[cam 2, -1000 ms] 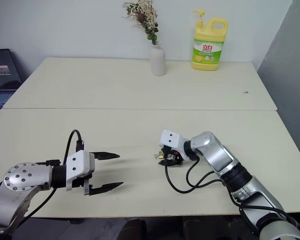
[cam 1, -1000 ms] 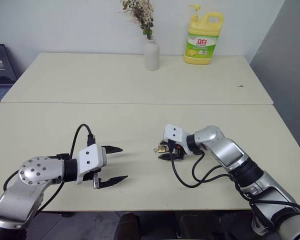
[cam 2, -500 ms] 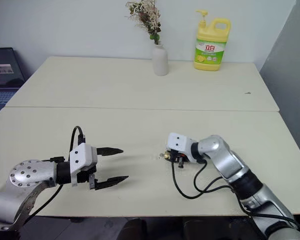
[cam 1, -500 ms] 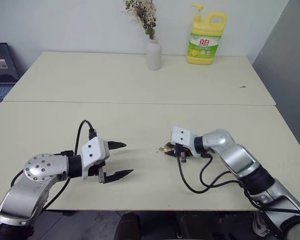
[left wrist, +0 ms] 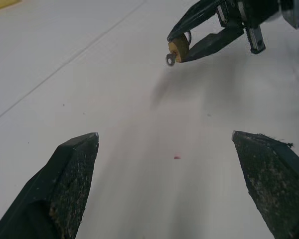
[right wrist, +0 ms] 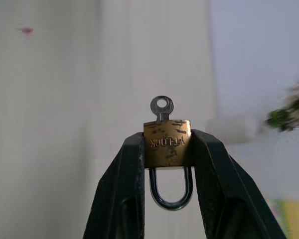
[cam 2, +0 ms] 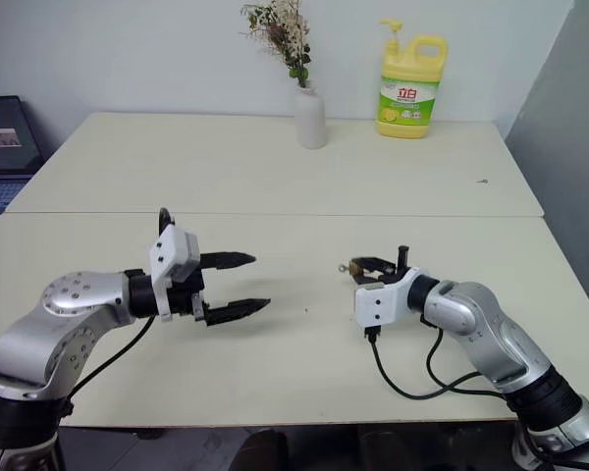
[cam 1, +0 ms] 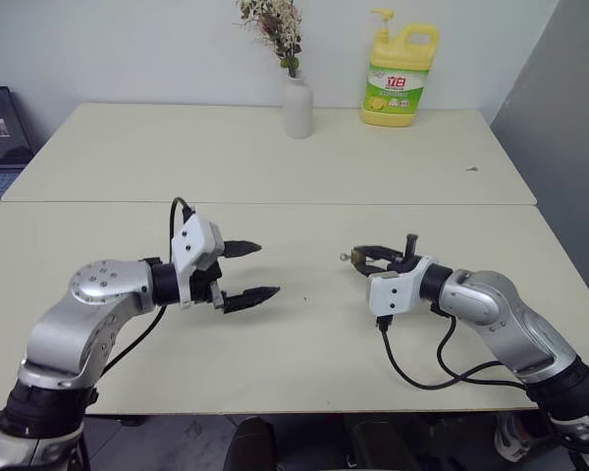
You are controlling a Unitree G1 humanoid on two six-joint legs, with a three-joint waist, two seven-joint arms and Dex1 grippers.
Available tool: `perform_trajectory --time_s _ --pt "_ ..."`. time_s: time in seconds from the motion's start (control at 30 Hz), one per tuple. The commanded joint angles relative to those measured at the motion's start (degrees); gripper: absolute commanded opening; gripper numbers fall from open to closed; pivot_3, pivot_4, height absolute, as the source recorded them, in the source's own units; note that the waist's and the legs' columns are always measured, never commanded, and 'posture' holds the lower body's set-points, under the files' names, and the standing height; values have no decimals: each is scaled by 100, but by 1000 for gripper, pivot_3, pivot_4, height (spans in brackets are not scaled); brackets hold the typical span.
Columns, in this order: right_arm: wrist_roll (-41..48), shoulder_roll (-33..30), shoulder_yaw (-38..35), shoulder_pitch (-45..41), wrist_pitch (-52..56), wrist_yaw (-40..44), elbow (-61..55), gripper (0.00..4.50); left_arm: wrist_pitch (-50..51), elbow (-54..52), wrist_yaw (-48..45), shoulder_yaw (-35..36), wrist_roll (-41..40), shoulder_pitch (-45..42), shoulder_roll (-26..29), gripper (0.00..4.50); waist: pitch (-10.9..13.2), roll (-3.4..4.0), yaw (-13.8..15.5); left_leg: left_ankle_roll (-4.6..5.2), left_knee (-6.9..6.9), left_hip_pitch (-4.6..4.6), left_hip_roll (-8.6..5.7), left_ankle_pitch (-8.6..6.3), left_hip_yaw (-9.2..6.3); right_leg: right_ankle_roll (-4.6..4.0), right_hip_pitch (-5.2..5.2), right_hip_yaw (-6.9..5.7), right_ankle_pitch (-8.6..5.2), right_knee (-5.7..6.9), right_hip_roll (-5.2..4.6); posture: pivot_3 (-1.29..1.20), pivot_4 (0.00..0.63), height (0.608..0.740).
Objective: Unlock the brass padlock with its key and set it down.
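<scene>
Brass padlock (right wrist: 167,143) (key (right wrist: 162,107) inserted) between right gripper (right wrist: 167,149) fingertips, above table (cam 1: 275,157)

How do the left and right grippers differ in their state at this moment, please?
The left gripper stands wide open and empty, while the right gripper is shut on the padlock, pinching its brass body with the key sticking out past the fingertips. The left points toward the right arm; the right points back toward the left. Both are raised above the table and have black fingers.
</scene>
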Motion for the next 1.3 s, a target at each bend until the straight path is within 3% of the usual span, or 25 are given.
perform_trajectory --time_s 0.03,0.23,0.63,1.0,1.3 --pt "-84 174 -314 -106 -545 -432 -235 933 485 -2 18 0 -451 -403 -120 4500 -1 -1 9 0 0 1 0 0 1 -1 1 1 0 0 0 0 150 740" --pt "-168 421 -394 -237 -833 -491 -136 933 999 244 49 -168 -710 -1030 -363 4500 -1 -1 10 0 0 2 0 0 -3 -25 2 -1 14 3 1 0 150 740" --pt "-105 710 -364 -276 -937 -263 -156 933 832 654 -102 -484 -529 -1468 -721 4500 -1 -1 24 -1 1 3 0 1 -4 -29 4 -2 16 3 0 0 150 740" --pt "-101 812 -395 -280 -1033 -167 -104 933 772 877 -253 -438 -539 -1624 -736 4500 -1 -1 27 -1 2 3 0 1 -4 -29 4 -1 16 4 0 0 150 740" --pt "-8 782 -417 -270 -1245 -109 -38 933 777 1139 -887 -433 -693 -1760 -632 4500 -1 -1 26 -1 2 2 -1 1 -4 -29 5 -1 16 4 0 0 150 740"
